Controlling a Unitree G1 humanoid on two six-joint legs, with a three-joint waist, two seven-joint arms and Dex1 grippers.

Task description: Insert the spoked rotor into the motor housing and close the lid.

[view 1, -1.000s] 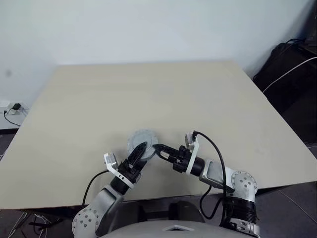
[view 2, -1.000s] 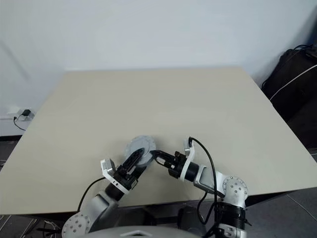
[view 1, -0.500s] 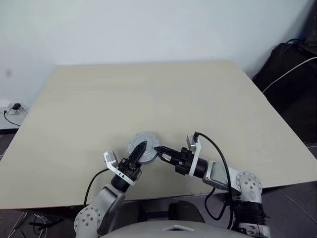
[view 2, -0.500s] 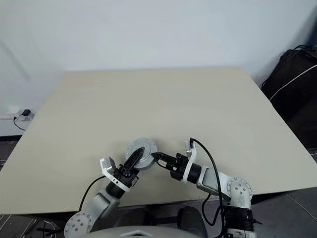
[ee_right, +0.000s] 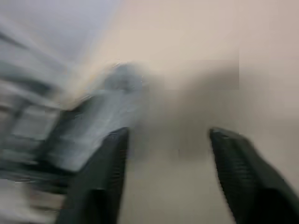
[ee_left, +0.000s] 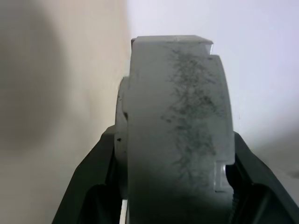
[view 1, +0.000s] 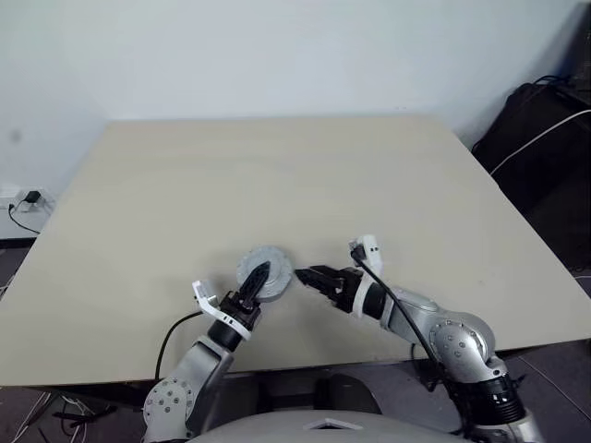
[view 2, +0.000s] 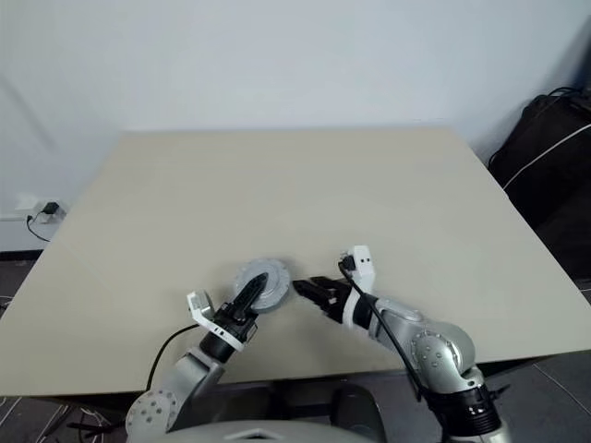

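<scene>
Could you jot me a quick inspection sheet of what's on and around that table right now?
Surface: beige table, mostly bare.
Job's things: round grey motor housing near the front edge, lid on.
Clutter: nothing seen.
Hands: left hand is clamped on the housing's two sides; right hand is open just beside it, holding nothing.
Cables: black cable along the right arm; white cable over a dark bag.
Surroundings: pale wall, wall socket, dark bag on the floor.
</scene>
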